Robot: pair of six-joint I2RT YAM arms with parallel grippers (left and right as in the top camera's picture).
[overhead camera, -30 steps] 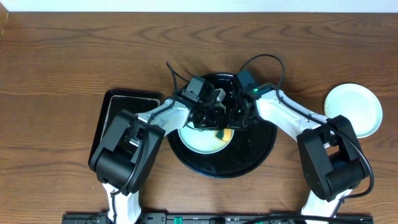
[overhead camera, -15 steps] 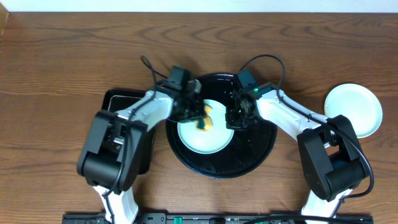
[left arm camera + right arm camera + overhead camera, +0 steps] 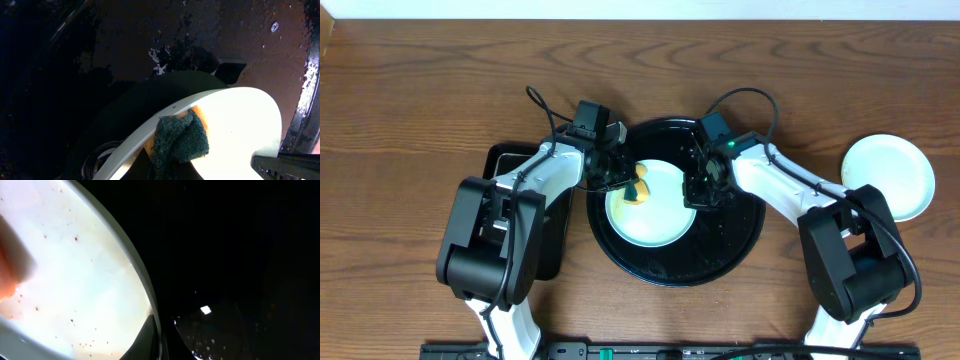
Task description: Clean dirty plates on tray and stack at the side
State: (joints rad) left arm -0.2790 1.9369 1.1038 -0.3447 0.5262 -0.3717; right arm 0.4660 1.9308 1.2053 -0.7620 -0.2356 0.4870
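On the round black tray (image 3: 720, 255), a pale plate (image 3: 655, 225) lay left of centre, with brown specks on its surface. The left gripper (image 3: 625, 178) was clamped on a green-and-yellow sponge (image 3: 640, 188), which rested on the plate's upper-left rim. The right gripper (image 3: 695, 190) had its jaws closed on the plate's right rim. A second plate (image 3: 888, 175) sat on the table (image 3: 420, 90), well apart to the right.
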